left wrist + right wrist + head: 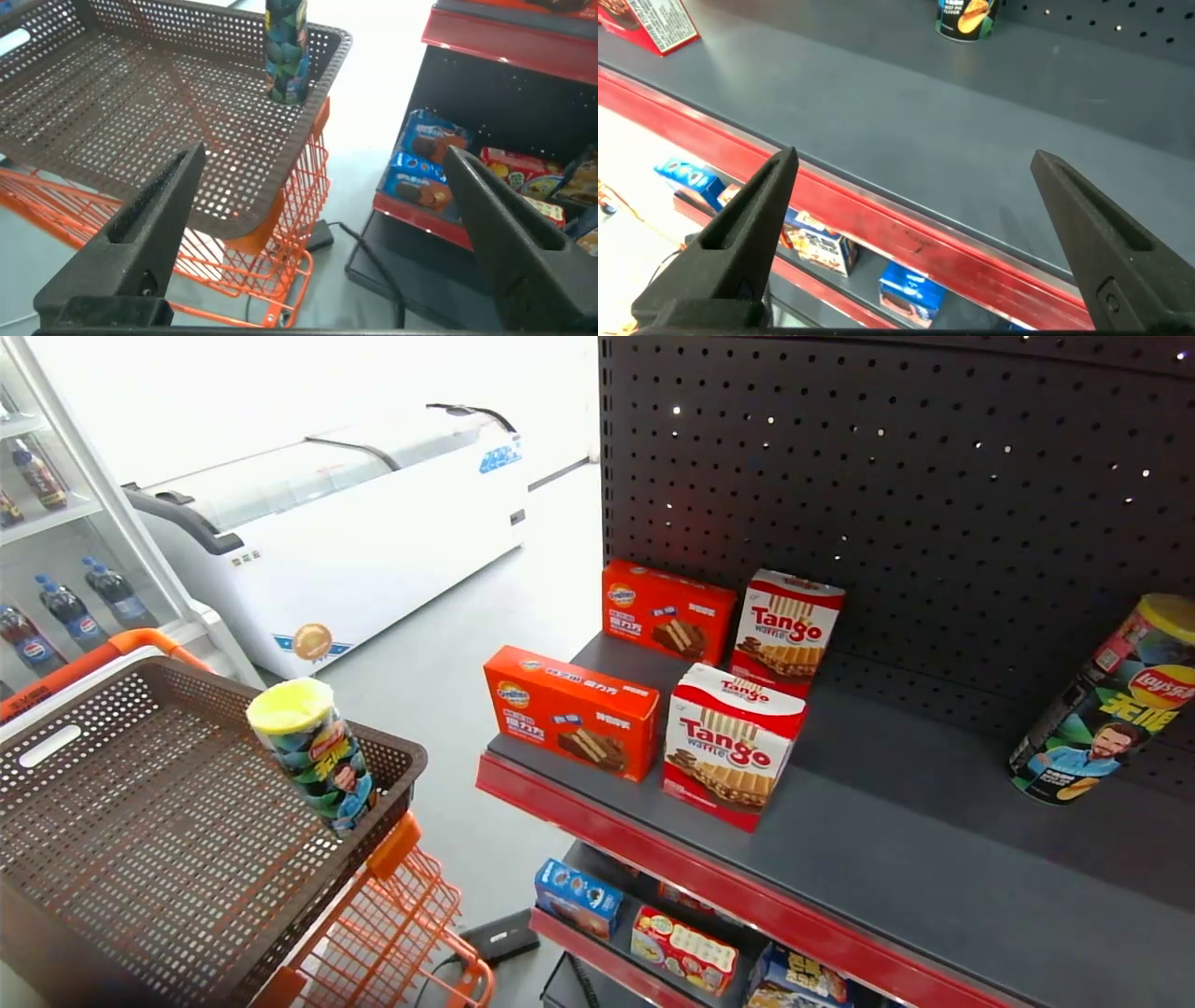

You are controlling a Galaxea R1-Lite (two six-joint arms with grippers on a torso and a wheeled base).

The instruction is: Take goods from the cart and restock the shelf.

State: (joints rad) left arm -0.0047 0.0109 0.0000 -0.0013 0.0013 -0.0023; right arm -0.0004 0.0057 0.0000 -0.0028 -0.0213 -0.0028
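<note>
A chips can (pixel 314 753) with a yellow lid stands upright in the far right corner of the brown cart basket (pixel 140 821); the left wrist view has this can (pixel 286 49) beyond my open left gripper (pixel 318 238), which hangs low beside the basket (pixel 140 103). A second chips can (pixel 1111 705) stands at the back right of the dark shelf (pixel 934 803). My right gripper (pixel 920 247) is open and empty, just in front of the shelf's red edge (pixel 878 215), with that can (pixel 967 17) far behind it.
Two orange biscuit boxes (pixel 569 711) and two wafer boxes (pixel 733 745) stand on the shelf's left part. Lower shelves hold blue and red packs (pixel 579 896). A white chest freezer (pixel 327 532) and a drinks fridge (pixel 56 523) stand behind the cart.
</note>
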